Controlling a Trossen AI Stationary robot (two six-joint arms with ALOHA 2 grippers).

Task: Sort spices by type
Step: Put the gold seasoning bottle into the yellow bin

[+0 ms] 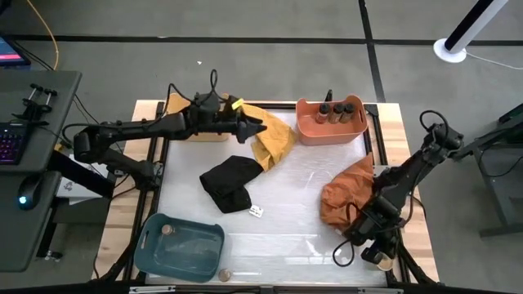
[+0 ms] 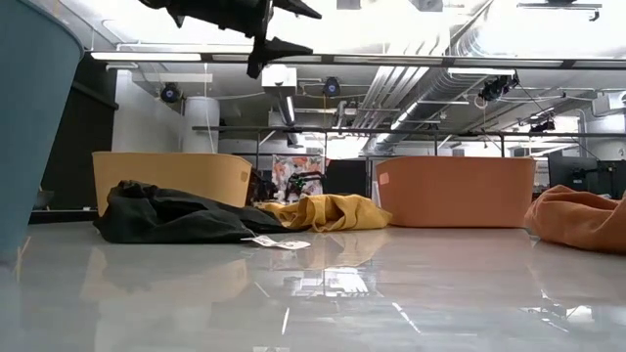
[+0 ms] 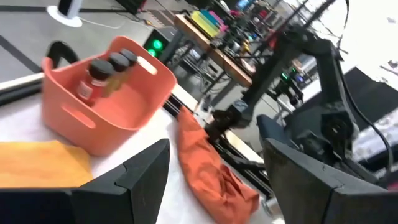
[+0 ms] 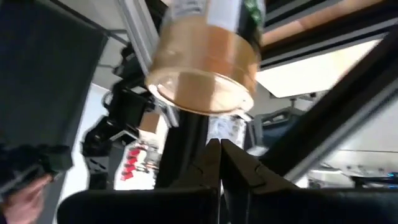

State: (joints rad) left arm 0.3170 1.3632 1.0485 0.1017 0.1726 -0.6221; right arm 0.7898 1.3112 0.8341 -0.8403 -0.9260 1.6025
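Tabletop is cluttered w/ cloths. Orange bin holds three spice jars. My left hand hovers high, partly open, empty. Right hand at near-right edge by a tan-lidded jar: fingers closed, can't tell if gripping. Jars look rigid, light, slick; I'd pinch mid-body

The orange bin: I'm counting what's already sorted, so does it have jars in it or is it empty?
Not empty. The orange bin holds three jars standing upright in a row along one wall; the left wrist view shows them too.
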